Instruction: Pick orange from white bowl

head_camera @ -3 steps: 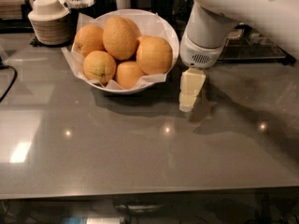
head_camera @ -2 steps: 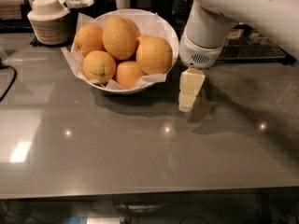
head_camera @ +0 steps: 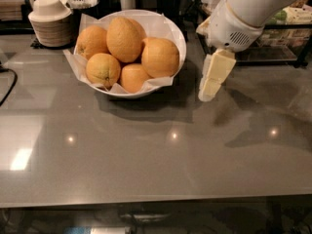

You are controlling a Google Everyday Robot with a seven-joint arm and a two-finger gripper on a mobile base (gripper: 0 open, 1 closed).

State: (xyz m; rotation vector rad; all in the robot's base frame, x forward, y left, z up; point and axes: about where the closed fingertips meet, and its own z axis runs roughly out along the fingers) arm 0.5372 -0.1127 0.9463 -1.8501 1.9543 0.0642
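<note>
The white bowl [head_camera: 176, 32], lined with crinkled white paper, stands at the back left of the grey table and holds several oranges. The orange [head_camera: 160, 57], large, round and smooth, lies at the right side of the pile. A taller egg-shaped orange [head_camera: 124, 39] sits beside it and a smaller one with a dark stem dot [head_camera: 103, 69] is at the front left. My gripper [head_camera: 210, 84] hangs pointing down just to the right of the bowl, a little above the table. It is outside the rim and holds nothing.
A stack of beige paper bowls with one upside down on top stands at the back left. Cups, utensils and a dark shelf [head_camera: 278, 35] line the back edge. A black cable [head_camera: 7, 89] lies at the far left. Grey tabletop [head_camera: 146, 160] stretches toward the front.
The arm and gripper have shifted a little up and to the right, and the gripper now tilts slightly. The bowl and oranges have not moved.
</note>
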